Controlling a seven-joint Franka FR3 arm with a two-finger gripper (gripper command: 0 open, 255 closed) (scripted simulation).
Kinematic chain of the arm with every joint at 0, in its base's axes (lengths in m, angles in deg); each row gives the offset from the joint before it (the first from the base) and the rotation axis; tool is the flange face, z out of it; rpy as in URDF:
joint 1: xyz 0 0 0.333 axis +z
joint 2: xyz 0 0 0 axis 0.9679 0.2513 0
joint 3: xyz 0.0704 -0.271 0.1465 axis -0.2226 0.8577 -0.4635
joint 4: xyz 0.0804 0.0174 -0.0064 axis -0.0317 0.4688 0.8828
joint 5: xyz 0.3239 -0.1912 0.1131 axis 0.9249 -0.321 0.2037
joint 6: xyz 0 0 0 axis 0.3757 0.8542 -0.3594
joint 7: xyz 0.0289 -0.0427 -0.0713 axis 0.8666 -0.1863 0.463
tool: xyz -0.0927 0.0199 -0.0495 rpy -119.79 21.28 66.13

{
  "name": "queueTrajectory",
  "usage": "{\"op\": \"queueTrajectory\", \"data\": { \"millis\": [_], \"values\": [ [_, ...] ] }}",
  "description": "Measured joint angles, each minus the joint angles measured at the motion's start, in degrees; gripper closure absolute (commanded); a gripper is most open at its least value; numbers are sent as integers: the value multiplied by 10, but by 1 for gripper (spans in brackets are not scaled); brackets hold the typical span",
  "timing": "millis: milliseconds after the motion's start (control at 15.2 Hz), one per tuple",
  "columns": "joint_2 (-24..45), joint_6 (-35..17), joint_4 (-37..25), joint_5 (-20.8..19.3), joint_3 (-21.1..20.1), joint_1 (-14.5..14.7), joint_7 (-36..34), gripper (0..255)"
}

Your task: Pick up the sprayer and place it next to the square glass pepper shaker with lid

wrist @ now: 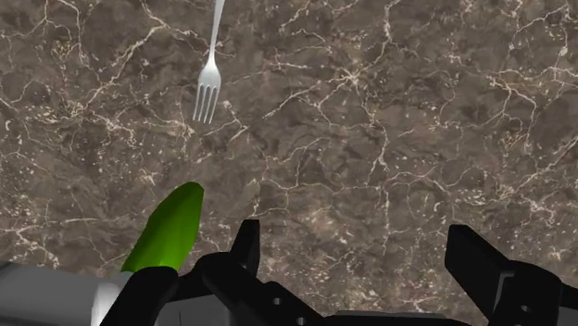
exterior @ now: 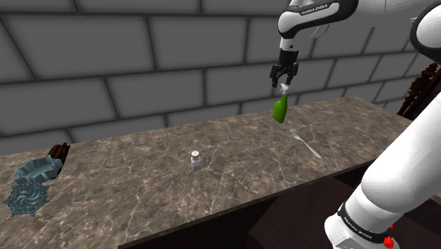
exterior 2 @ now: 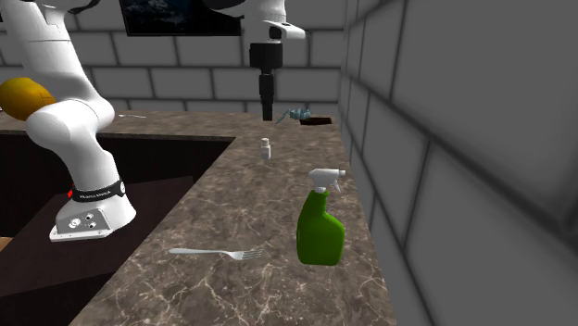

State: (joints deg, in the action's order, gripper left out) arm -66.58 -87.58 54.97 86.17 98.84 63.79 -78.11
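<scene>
Green sprayer [exterior 2: 320,231] upright on the table [exterior 2: 241,199], claw [exterior: 285,82] open and holding nothing.

The sprayer's long axis runs straight up, with the white trigger head on top and the nozzle aimed at the wall [exterior 2: 445,139], away from the fork [exterior 2: 218,252] lying just beside its base. The white arm arches over from its stand with the wrist turned straight down. The claw hangs above the table near the fork (fingers [wrist: 245,243] spread wide, sprayer outside them, not between). The pepper shaker [exterior: 196,160] stands well apart from the fork.

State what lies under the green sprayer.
The sprayer stands upright on the brown marbled counter. Its base covers the patch directly beneath it, so nothing else can be seen there.
</scene>
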Motion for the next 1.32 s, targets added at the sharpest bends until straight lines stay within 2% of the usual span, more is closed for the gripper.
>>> {"op": "queueTrajectory", "data": {
  "millis": [660,1056,1320],
  "values": [
    [183,-1,-170,48,47,-60,48,0],
    [313,36,-327,86,58,-113,65,0],
    [323,15,-316,90,57,-115,67,0]
  ]
}}
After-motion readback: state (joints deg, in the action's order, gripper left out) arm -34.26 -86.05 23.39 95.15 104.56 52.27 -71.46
